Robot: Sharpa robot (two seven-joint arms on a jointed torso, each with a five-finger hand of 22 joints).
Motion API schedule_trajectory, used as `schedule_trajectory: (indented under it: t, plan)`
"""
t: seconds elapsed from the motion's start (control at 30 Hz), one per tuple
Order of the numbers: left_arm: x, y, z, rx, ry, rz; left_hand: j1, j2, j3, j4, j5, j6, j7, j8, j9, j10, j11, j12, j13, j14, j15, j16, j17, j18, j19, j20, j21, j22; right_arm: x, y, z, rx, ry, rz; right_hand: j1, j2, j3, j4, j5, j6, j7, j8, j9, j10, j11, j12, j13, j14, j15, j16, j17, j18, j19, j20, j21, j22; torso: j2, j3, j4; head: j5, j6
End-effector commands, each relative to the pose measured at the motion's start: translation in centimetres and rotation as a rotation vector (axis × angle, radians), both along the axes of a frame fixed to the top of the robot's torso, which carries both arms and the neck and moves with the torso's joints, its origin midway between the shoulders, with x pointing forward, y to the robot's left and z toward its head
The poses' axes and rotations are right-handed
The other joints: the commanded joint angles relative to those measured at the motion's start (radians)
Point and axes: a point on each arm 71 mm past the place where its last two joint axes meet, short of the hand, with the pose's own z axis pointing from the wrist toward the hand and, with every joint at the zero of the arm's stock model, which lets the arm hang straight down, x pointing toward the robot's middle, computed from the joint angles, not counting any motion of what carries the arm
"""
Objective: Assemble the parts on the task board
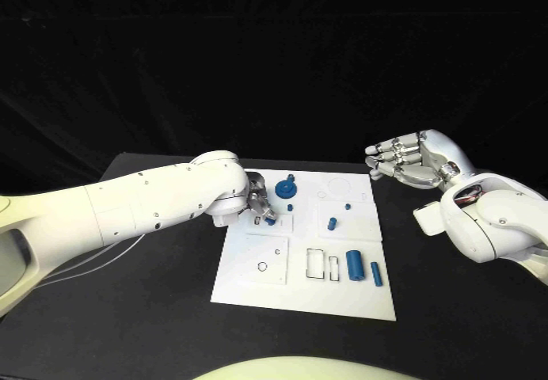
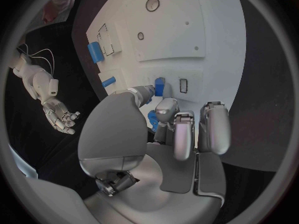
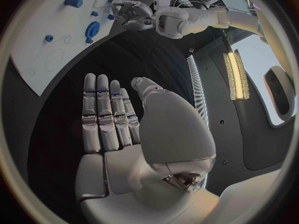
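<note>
The left robot hand (image 1: 258,204) pinches a small blue part (image 2: 160,87) at the upper-left block of the task board (image 1: 306,297), about ten o'clock from the board's centre. The part looks stiff, light and slippery (hold its sides). The right robot hand (image 1: 413,161), fingers apart and holding nothing, hovers over the bench (image 1: 142,317) at two o'clock.

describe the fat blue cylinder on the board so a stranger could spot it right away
Start at the white task board on the black table and go to its near right part. The blue cylinder lies there beside two outlined slots; it is much thicker than the slim blue pin on its right.
</note>
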Motion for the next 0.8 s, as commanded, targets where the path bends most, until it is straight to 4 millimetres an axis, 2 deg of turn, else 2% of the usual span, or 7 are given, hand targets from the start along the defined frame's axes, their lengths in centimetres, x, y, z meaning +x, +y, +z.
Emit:
schedule_trajectory:
  t: [0.03, 0.8]
  plan:
    - [-0.17, -0.14, -0.14, 0.024, 0.023, -0.025, -0.001, 0.009, 0.082, -0.083, 0.003, 0.006, -0.010, 0.005, 0.001, 0.008, 0.001, 0.005, 0.001, 0.102, -0.006, 0.006, 0.264, -0.014, 0.007, 0.001, 0.005, 0.021, -0.04, 0.10, -0.01, 0.002, -0.002, 0.012, -0.007, -0.001, 0.002, -0.005, 0.006, -0.001, 0.004, -0.004, -0.001, -0.001, 0.009, -0.005, -0.001, -0.001, 0.004, -0.005, -0.001, 0.003, 0.006, 0.003, -0.006, -0.001, 0.001, -0.0001, 0.0000, 0.001, -0.002]
    - [-0.14, 0.07, -0.10, 0.045, 0.011, -0.014, -0.004, 0.010, 0.086, -0.084, 0.004, 0.008, -0.012, 0.006, 0.003, 0.012, -0.001, 0.008, 0.004, 0.102, -0.007, 0.006, 0.264, -0.015, 0.008, 0.000, 0.006, 0.023, -0.04, 0.12, -0.07, 0.002, -0.001, 0.013, -0.008, 0.000, 0.003, -0.005, 0.007, 0.000, 0.004, -0.004, -0.001, -0.001, 0.009, -0.005, -0.001, -0.001, 0.005, -0.005, -0.002, 0.003, 0.006, 0.003, -0.006, -0.002, 0.001, -0.0001, 0.0003, 0.002, -0.003]
